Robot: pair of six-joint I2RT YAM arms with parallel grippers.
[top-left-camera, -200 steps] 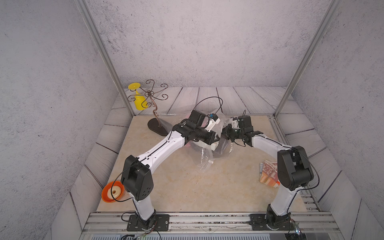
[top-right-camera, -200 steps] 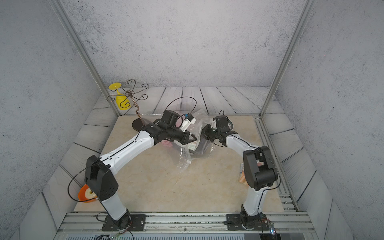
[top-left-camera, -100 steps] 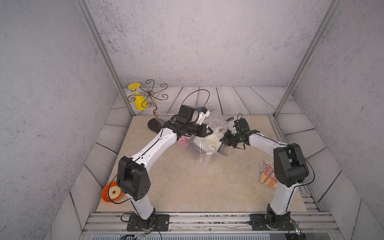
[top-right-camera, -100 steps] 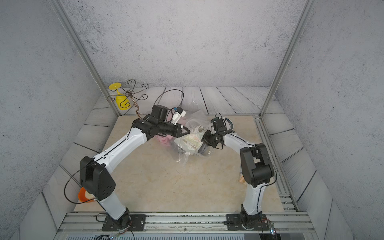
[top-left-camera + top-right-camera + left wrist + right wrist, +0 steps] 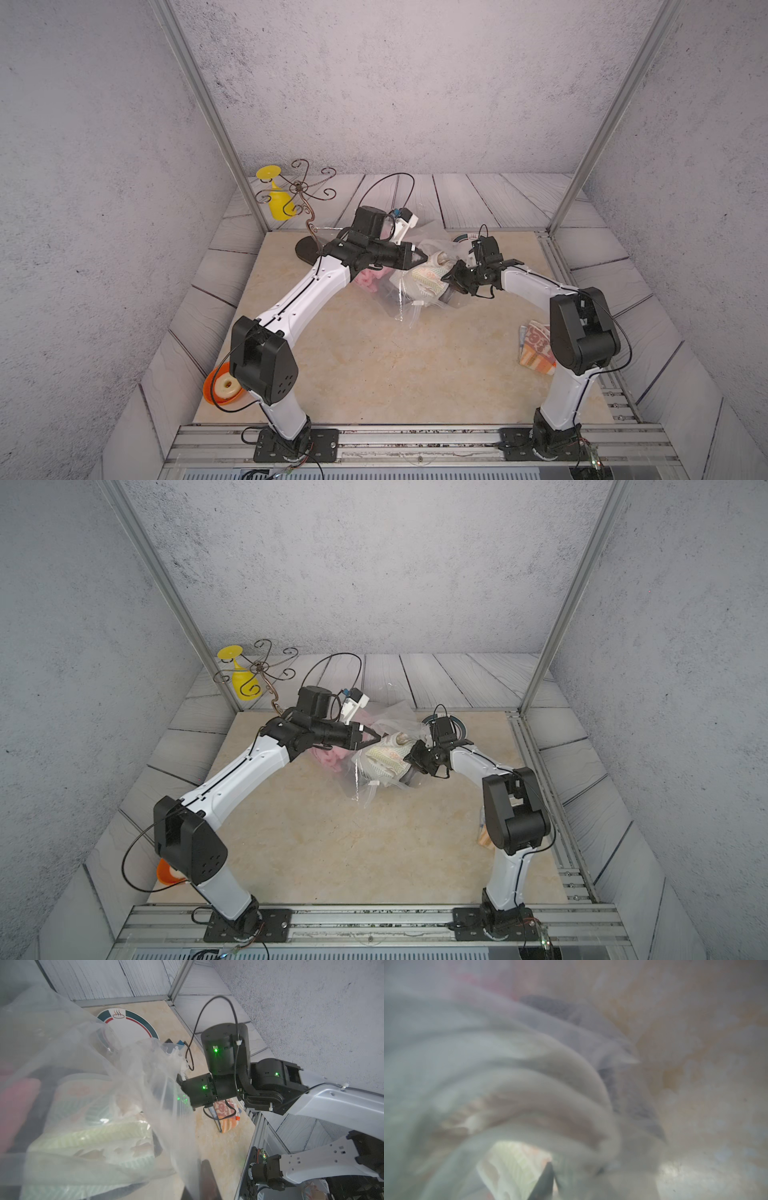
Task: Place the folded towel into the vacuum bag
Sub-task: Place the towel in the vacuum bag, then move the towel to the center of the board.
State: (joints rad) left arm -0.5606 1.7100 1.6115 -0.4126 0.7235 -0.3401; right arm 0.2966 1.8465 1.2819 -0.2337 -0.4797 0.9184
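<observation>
Clear plastic vacuum bag [image 5: 398, 300], far-centre of table [image 5: 374, 374], folded towel [image 5: 426, 277] inside; left gripper [image 5: 420, 259] pinched closed on its upper film; right gripper [image 5: 452, 276] against the bag's right side, partly open, any finger motion indiscernible.

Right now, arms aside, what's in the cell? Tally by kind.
Folded towels: 2 (green-patterned towel in the bag, orange-patterned towel)
Vacuum bag: 1
Pink cloth: 1
Plate: 1
Yellow goblet: 1
Wire stand: 1
Orange dish: 1
Cream ring in it: 1
Total: 9
</observation>
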